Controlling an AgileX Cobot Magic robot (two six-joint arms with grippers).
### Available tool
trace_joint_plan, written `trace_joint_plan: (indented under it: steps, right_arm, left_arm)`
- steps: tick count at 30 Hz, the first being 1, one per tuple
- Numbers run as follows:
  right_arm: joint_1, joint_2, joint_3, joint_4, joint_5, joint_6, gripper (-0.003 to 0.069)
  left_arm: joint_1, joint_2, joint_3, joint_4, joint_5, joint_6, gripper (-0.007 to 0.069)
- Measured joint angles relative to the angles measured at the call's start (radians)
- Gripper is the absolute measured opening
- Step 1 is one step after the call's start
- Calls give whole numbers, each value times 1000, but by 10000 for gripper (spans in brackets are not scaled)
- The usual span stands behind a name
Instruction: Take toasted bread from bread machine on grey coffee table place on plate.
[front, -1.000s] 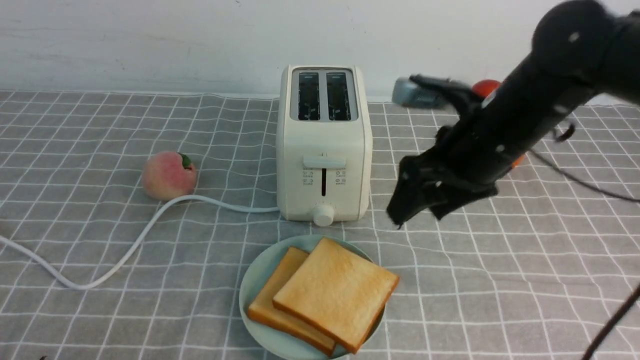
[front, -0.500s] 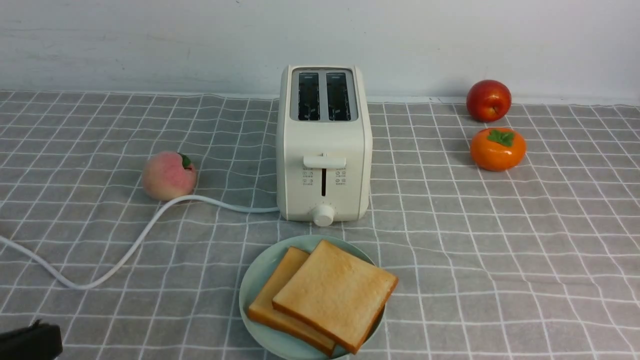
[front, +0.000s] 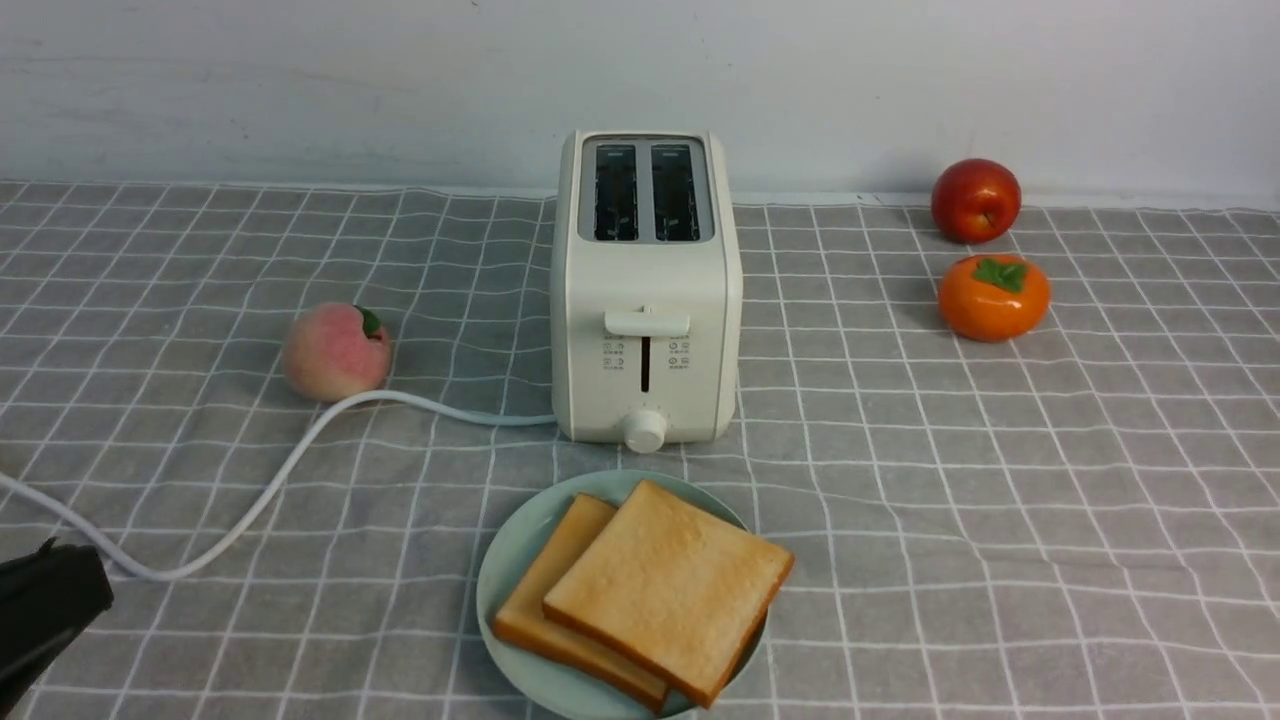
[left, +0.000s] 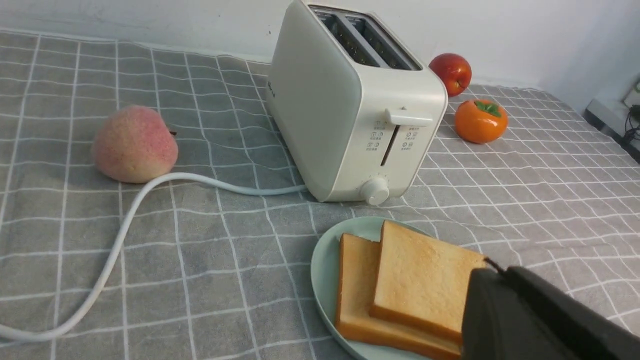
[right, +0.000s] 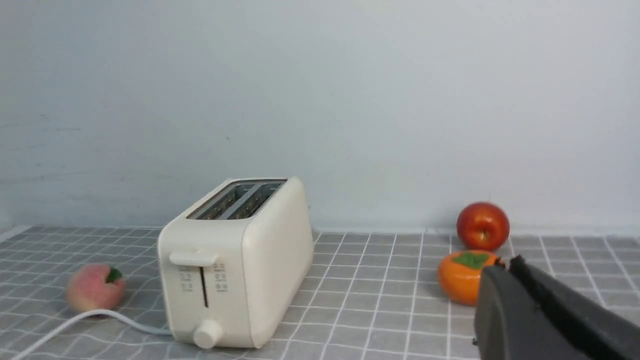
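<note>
Both slices of toasted bread (front: 668, 585) are lying flat on the plate (front: 510, 560), near middle of the counter (front: 1000, 500), just in front of the bread machine (front: 645, 300). Its slots (front: 616, 195) look empty, so we'd call the job pretty much done. The top slice overlaps the lower one, shifted right and turned diagonal to us. The left claw (front: 45, 600) sits at the near left edge, well apart from the plate, so the toast lies off to its right. Its fingers look pressed together on nothing. The right claw (right: 500, 280) shows only in its own wrist camera, and it also looks closed and empty. We reckon the left arm is nearer if anything needs nudging.
</note>
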Motion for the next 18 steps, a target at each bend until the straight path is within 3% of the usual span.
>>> trace_joint_plan:
  steps: [5, 18]
  right_arm:
    - [0, 32, 57, -76, -32, 1, 6]
    - [0, 51, 58, -94, -33, 1, 15]
  left_arm:
    - [0, 9, 1, -1, 1, 0, -13]
    - [0, 20, 1, 0, 27, 0, -8]
